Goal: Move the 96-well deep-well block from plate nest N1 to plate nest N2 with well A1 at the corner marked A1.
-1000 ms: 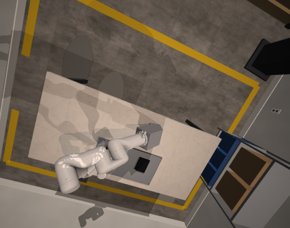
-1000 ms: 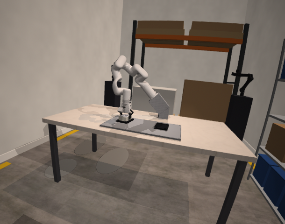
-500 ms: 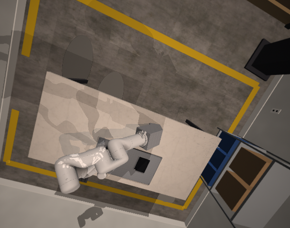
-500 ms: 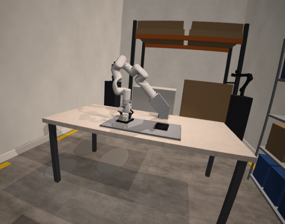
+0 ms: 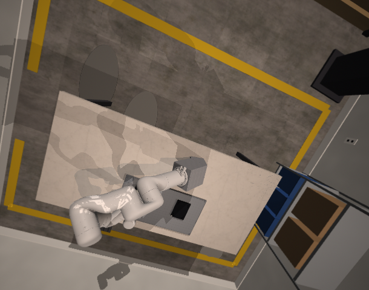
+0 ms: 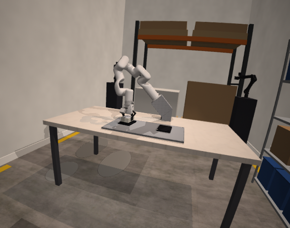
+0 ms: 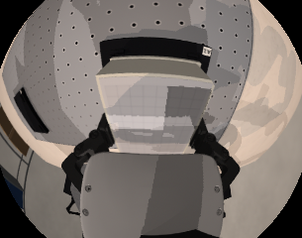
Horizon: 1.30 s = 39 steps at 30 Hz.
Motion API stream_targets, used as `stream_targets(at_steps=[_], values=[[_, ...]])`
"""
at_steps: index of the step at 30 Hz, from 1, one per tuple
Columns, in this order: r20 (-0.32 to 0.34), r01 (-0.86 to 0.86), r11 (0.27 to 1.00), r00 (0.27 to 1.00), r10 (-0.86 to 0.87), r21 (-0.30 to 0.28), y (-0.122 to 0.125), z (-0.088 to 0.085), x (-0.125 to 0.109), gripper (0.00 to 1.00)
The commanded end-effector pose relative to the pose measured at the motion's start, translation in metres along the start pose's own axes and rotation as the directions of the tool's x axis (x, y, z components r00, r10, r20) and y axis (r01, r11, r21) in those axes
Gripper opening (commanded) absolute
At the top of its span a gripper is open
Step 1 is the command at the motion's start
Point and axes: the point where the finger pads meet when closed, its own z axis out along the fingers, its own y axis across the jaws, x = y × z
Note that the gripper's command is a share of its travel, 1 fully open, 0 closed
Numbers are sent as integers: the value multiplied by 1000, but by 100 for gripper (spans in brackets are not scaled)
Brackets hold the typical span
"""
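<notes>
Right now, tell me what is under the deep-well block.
The gripper is shut on the deep-well block. A black nest shows just beyond it on the perforated grey plate. The block's underside is just above the nest.
</notes>
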Motion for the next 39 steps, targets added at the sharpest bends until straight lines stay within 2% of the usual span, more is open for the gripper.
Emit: stream_targets(at_steps=[1,19,39], values=[[-2,0,1000,1000,0,0,0,-3,1,0],[-2,0,1000,1000,0,0,0,-11,1,0],[-3,-1,1000,1000,1,0,0,-41,1,0]])
